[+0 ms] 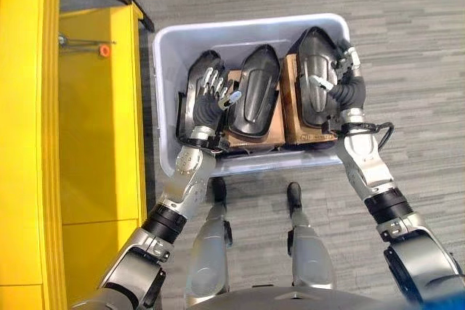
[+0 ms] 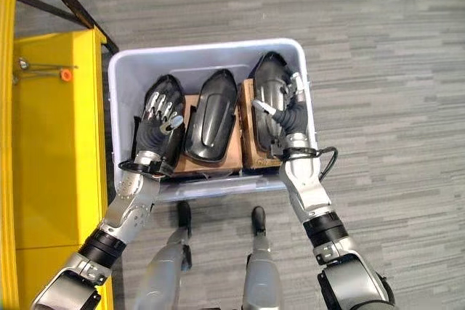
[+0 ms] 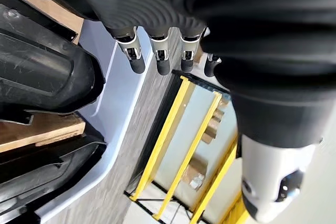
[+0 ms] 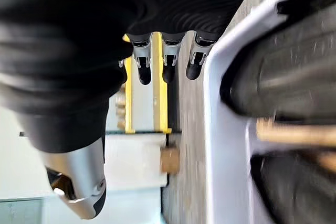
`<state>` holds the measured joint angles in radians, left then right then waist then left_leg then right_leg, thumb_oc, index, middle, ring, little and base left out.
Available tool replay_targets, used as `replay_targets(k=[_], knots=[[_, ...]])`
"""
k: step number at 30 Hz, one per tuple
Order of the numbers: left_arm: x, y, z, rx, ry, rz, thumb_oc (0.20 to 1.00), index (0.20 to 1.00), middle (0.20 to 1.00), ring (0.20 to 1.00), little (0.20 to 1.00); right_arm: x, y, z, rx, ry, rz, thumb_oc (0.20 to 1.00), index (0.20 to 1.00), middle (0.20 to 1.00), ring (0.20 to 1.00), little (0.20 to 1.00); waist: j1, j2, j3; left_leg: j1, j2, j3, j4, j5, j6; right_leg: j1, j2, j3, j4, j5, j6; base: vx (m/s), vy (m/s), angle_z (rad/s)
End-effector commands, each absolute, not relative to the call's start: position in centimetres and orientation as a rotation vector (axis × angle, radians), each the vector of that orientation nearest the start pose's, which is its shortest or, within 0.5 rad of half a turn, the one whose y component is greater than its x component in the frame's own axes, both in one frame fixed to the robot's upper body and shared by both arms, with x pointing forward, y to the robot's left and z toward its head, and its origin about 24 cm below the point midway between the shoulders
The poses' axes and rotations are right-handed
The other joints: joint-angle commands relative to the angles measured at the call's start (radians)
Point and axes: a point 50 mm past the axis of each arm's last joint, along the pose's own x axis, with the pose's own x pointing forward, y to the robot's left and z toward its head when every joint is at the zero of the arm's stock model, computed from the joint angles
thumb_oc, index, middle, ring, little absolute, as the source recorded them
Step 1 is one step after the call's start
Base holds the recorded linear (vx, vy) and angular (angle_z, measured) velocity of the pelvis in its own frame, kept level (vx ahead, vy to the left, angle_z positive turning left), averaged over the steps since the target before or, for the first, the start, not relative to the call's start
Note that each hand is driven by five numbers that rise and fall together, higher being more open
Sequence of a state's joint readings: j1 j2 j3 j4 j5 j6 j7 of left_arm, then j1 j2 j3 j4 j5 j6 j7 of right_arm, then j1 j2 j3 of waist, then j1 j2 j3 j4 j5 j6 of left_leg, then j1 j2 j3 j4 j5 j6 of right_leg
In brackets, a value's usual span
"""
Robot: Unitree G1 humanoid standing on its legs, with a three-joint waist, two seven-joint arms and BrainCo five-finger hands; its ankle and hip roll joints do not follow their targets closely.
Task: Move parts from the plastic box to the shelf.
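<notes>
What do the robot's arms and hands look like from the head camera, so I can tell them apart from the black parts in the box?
Both arms are silver-grey metal segments joined by black bands. The left hand and right hand have dark ribbed covers over the back and wrist, with silver, dark-tipped fingers. The ribbed texture sets them apart from the smooth glossy black parts.

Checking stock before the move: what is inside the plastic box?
The plastic box holds three black parts: left, middle, right, with brown pieces between them. Its bottom is covered.
</notes>
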<state>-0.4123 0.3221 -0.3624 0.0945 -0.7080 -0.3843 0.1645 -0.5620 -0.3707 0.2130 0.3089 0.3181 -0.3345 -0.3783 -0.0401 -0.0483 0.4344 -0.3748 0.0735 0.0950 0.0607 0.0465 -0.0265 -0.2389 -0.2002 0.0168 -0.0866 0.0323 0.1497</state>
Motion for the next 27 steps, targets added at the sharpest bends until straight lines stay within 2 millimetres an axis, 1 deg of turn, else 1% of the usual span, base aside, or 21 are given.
replay_targets(k=[1, 3, 6, 10, 12, 13, 20, 24, 27], knots=[[29.8, 12.4, 17.6, -0.422, -0.645, -0.228, 1.0, 1.0, 1.0, 1.0, 1.0, 33.0, -17.9, 19.1, -0.043, -0.697, -0.211, 1.0, 1.0, 1.0, 1.0, 1.0, 0.019, 0.013, -0.06, -0.049, 0.107, -0.039, 0.152, -0.047, -0.076, -0.057, -0.045, 0.007, 0.106, 0.089, 0.029, -0.05, -0.017, 0.0], [29.7, 12.3, 18.1, -0.427, -0.664, -0.228, 1.0, 1.0, 1.0, 1.0, 1.0, 32.9, -18.4, 19.3, -0.053, -0.714, -0.249, 1.0, 1.0, 1.0, 1.0, 1.0, 0.016, 0.017, -0.049, -0.06, 0.107, -0.037, 0.158, -0.048, -0.078, -0.072, -0.044, 0.01, 0.112, 0.09, 0.029, -0.04, -0.006, 0.0], [29.7, 12.1, 18.2, -0.428, -0.669, -0.228, 1.0, 1.0, 1.0, 1.0, 1.0, 32.6, -18.9, 19.3, -0.071, -0.726, -0.278, 1.0, 1.0, 1.0, 1.0, 1.0, 0.013, 0.02, -0.04, -0.069, 0.106, -0.034, 0.165, -0.051, -0.078, -0.084, -0.043, 0.018, 0.118, 0.091, 0.027, -0.01, -0.002, 0.0], [29.7, 12.3, 18.6, -0.423, -0.689, -0.215, 1.0, 1.0, 1.0, 1.0, 1.0, 31.6, -20.3, 19.0, -0.107, -0.745, -0.349, 1.0, 1.0, 1.0, 1.0, 1.0, 0.001, 0.026, -0.031, -0.088, 0.103, -0.03, 0.171, -0.054, -0.077, -0.107, -0.044, 0.026, 0.123, 0.091, 0.027, -0.02, -0.007, -0.03], [29.6, 12.4, 18.6, -0.421, -0.693, -0.205, 1.0, 1.0, 1.0, 1.0, 1.0, 31.2, -20.5, 18.8, -0.118, -0.754, -0.359, 1.0, 1.0, 1.0, 1.0, 1.0, -0.006, 0.025, -0.029, -0.093, 0.101, -0.029, 0.172, -0.055, -0.077, -0.114, -0.043, 0.029, 0.122, 0.092, 0.028, -0.03, -0.003, -0.03], [29.6, 12.7, 18.5, -0.415, -0.693, -0.187, 1.0, 1.0, 1.0, 1.0, 1.0, 30.4, -20.4, 18.5, -0.144, -0.77, -0.363, 1.0, 1.0, 1.0, 1.0, 1.0, -0.016, 0.023, -0.024, -0.099, 0.099, -0.023, 0.173, -0.056, -0.077, -0.123, -0.043, 0.032, 0.123, 0.096, 0.028, -0.04, -0.003, -0.02], [29.4, 13.0, 18.6, -0.404, -0.716, -0.166, 1.0, 1.0, 1.0, 1.0, 1.0, 29.5, -20.4, 17.3, -0.165, -0.756, -0.37, 1.0, 1.0, 1.0, 1.0, 1.0, -0.031, 0.024, -0.015, -0.121, 0.094, -0.021, 0.181, -0.055, -0.076, -0.145, -0.043, 0.033, 0.126, 0.1, 0.027, -0.02, -0.005, -0.08], [29.3, 13.1, 18.6, -0.402, -0.721, -0.154, 1.0, 1.0, 1.0, 1.0, 1.0, 29.7, -20.1, 16.5, -0.153, -0.725, -0.359, 1.0, 1.0, 1.0, 1.0, 1.0, -0.034, 0.027, -0.008, -0.132, 0.091, -0.02, 0.18, -0.053, -0.077, -0.159, -0.041, 0.037, 0.127, 0.102, 0.023, 0.0, 0.0, 0.0], [29.2, 13.0, 18.9, -0.41, -0.73, -0.158, 1.0, 1.0, 1.0, 1.0, 1.0, 29.9, -19.6, 16.4, -0.154, -0.717, -0.342, 1.0, 1.0, 1.0, 1.0, 1.0, -0.033, 0.029, -0.002, -0.137, 0.089, -0.019, 0.176, -0.05, -0.077, -0.167, -0.04, 0.037, 0.126, 0.104, 0.022, 0.0, 0.0, 0.0]])
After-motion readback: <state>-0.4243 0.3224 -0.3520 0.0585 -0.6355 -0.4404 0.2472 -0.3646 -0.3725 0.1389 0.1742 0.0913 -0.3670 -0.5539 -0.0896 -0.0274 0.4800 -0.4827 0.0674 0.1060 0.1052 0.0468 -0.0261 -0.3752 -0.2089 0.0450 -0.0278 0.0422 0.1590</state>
